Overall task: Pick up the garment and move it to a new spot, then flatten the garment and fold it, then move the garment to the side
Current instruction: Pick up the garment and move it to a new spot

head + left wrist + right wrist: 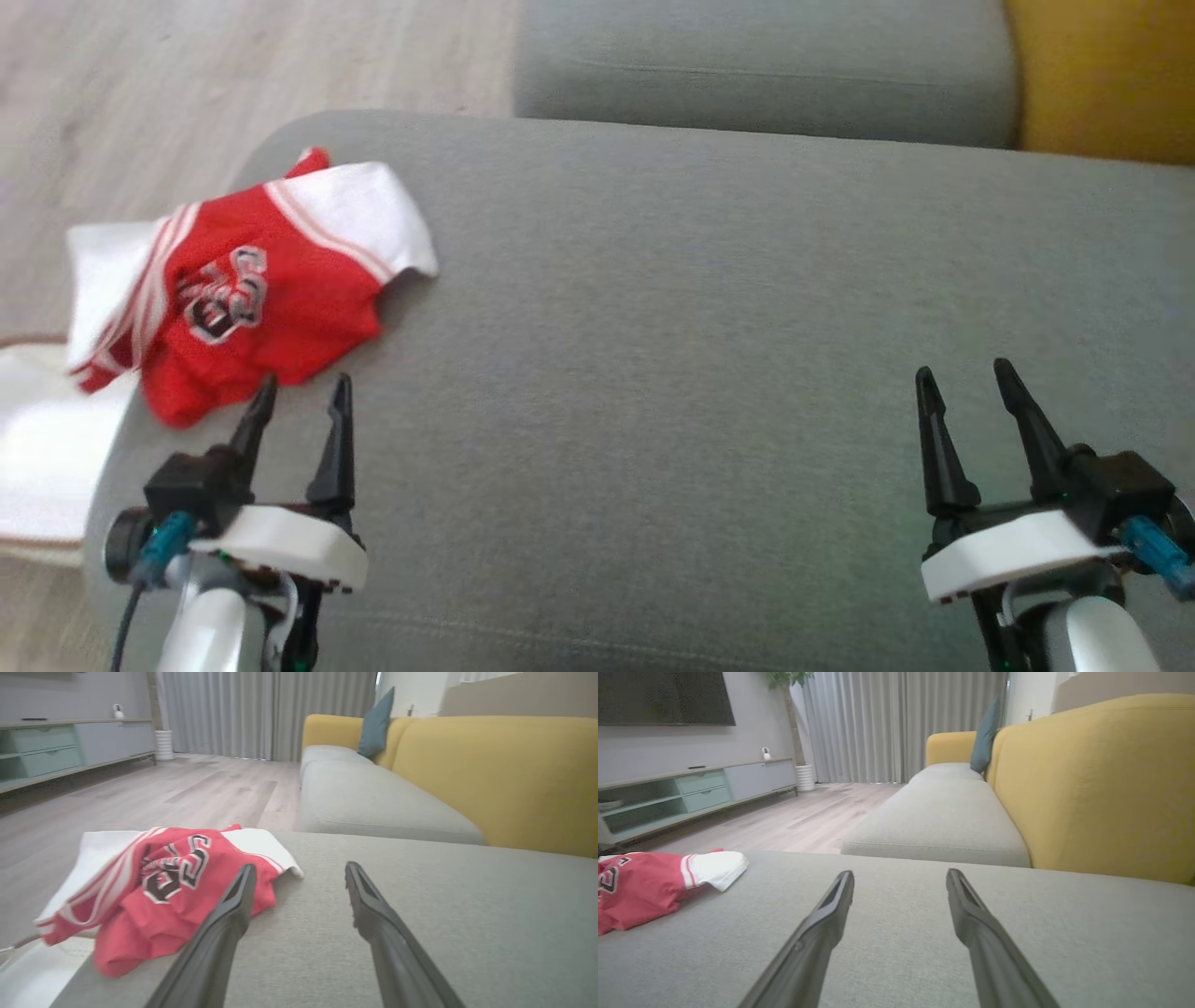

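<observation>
Nearest the robot, the left gripper [303, 385] hovers low over the grey seat cushion [700, 327] with its two dark fingers spread and nothing between them. The right gripper [963, 371] sits well apart at the near right, likewise spread and empty over bare fabric. Just beyond the left fingertips lies the red-and-white jersey [271, 299], crumpled in a heap at the cushion's far-left corner. Its lettering is bunched up, and one white sleeve spills over the left edge toward something pale below [37, 448] that I cannot identify. The pick-up looks not yet begun, so the step in hand is the grasp. The left gripper is the natural one to take it, easing forward and slightly left, then coming down on a raised fold of the red body. A loose white sleeve would be a poorer hold, as it would probably just pull out and leave the rest behind. Closing on several layers should give a firmer hold (the cloth looks thin and slippery). Lifting straight up before carrying right should keep the overhanging part from dragging the heap off the edge. The open middle of the cushion seems the obvious new spot. Farther off are a second grey cushion [766, 65], the yellow backrest [1102, 75] and the wooden floor [233, 65].
</observation>
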{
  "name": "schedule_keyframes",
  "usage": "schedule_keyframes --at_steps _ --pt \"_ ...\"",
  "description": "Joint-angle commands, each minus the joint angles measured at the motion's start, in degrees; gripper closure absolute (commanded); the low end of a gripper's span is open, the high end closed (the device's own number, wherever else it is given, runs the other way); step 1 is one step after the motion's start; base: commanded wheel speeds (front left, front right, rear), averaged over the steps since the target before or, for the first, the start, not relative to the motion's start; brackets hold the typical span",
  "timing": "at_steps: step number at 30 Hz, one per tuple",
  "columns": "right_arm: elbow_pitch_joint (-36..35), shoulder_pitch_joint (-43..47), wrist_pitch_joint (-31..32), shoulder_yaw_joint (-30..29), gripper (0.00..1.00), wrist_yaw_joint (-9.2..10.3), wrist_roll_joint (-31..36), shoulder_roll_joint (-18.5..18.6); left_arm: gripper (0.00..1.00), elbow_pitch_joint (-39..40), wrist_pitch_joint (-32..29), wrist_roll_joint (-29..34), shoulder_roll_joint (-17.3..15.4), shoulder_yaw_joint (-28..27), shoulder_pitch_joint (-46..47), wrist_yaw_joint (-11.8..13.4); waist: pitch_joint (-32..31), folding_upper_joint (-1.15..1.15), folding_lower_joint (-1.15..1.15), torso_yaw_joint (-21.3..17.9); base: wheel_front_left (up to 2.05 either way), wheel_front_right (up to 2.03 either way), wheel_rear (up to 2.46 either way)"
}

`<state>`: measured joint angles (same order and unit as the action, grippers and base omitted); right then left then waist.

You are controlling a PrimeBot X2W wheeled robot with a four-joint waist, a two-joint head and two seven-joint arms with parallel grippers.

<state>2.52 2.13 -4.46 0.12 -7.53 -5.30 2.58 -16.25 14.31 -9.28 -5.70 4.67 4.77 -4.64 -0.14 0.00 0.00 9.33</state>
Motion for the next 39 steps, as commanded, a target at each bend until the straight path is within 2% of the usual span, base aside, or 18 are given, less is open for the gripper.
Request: schedule_keyframes --at_steps 1,10,18,30,39 --pt "-2.4 -1.3 0.1 1.6 0.0 0.04 0.2 0.3 0.0 2.0 0.7 -0.4 -1.3 -2.3 3.5 0.3 0.3 0.0 0.0 3.0 0.0 0.0 0.0" --pt "-3.7 -2.4 0.8 3.7 0.0 0.04 -0.1 0.3 0.0 3.1 0.7 -1.1 -2.5 -5.6 4.1 0.9 1.4 0.0 0.0 11.5 0.0 0.0 0.0" --pt "-3.9 -3.3 1.4 4.1 0.0 0.04 0.1 0.3 0.0 3.5 0.7 -1.9 -2.3 -7.7 4.1 1.2 2.0 0.0 0.0 15.4 0.0 0.0 0.0" --pt "-3.8 -3.9 1.4 3.9 0.0 0.04 0.1 0.3 0.0 3.6 0.7 -1.6 -1.6 -8.5 4.3 0.6 3.1 0.0 0.0 16.9 0.0 0.0 0.0" --pt "-5.1 -6.7 3.2 4.8 0.0 0.04 1.5 0.3 0.0 0.6 0.7 -2.5 -1.4 -7.6 9.3 -0.8 9.6 0.0 0.0 14.4 0.0 0.0 0.0"
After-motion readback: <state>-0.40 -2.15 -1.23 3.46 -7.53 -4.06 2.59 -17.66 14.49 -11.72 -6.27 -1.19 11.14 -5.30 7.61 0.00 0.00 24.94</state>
